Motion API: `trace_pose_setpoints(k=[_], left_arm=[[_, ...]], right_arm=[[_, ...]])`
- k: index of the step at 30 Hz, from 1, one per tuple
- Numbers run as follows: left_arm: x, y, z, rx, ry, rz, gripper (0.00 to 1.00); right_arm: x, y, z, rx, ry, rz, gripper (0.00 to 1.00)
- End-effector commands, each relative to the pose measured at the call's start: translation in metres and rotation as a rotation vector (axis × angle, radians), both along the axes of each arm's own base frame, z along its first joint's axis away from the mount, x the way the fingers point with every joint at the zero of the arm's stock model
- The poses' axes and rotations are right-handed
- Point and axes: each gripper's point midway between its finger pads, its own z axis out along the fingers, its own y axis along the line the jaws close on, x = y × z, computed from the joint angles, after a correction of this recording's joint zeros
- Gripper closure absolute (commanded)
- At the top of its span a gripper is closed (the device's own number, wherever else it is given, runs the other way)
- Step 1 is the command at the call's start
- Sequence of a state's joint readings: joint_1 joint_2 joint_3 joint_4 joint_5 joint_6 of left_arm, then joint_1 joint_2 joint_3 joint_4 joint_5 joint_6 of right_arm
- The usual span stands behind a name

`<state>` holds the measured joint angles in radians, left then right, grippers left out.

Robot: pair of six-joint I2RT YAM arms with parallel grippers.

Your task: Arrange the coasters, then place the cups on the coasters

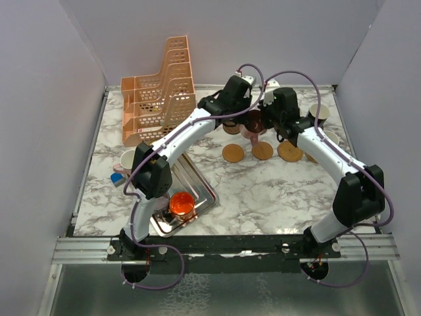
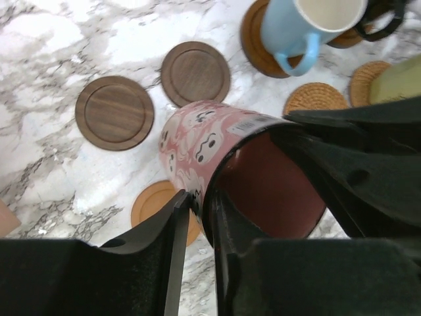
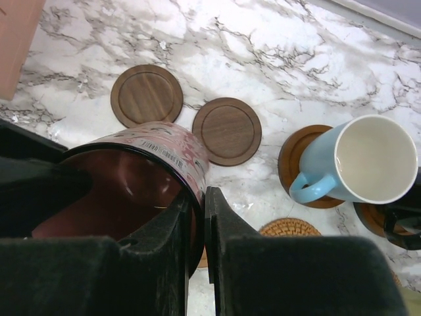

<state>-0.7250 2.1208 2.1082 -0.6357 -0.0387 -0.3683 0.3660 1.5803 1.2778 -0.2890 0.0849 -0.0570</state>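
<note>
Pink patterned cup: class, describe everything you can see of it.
The pink cup looks like glazed ceramic: white cartoon figures outside, dark maroon inside, a barcode sticker by the rim. It hangs tilted above the marble table and its coasters. The left pincer and the right pincer each pinch its wall at the rim. A pink handle shows.

A pink mug (image 2: 204, 141) printed with small white figures, maroon inside, has its rim wall pinched by the left tool (image 2: 200, 197) on one side and the right tool (image 3: 200, 197) on the other. A tan coaster (image 2: 152, 203) shows partly beneath it. Beside it lie two dark rimmed wooden coasters (image 2: 114, 112), apart and bare. A light blue mug (image 2: 296, 29) stands upright on another dark coaster (image 2: 253, 43), with woven coasters (image 2: 314, 97) near it. An orange cup (image 1: 181, 204) sits well apart at the near left of the tabletop (image 1: 263, 191), a white cup (image 1: 128, 159) beyond it
</note>
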Motion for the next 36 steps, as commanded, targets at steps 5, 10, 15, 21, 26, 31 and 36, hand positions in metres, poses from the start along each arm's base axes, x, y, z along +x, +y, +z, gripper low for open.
trace_pose_setpoints(k=[5, 10, 15, 21, 26, 31, 36], left_arm=[[-0.033, -0.009, 0.120, -0.230, -0.199, -0.240, 0.56], [-0.045, -0.007, 0.129, -0.247, -0.220, -0.332, 0.43], [-0.049, 0.002, 0.136, -0.221, -0.268, -0.365, 0.40], [-0.048, 0.009, 0.127, -0.178, -0.280, -0.356, 0.38], [-0.043, 0.013, 0.123, -0.156, -0.287, -0.333, 0.38], [-0.040, 0.014, 0.121, -0.147, -0.291, -0.320, 0.38], [-0.039, 0.014, 0.118, -0.144, -0.287, -0.319, 0.38]], right_arm=[[-0.003, -0.042, 0.018, 0.007, -0.038, -0.096, 0.99], [-0.016, -0.059, 0.024, 0.032, -0.029, -0.122, 0.99], [-0.041, -0.080, 0.026, 0.053, -0.002, -0.172, 0.99], [-0.063, -0.103, 0.020, 0.100, 0.033, -0.270, 0.99], [-0.066, -0.127, 0.020, 0.139, 0.052, -0.434, 0.99], [-0.065, -0.136, 0.012, 0.184, 0.094, -0.503, 0.99], [-0.059, -0.139, -0.003, 0.160, 0.135, -0.505, 0.99]])
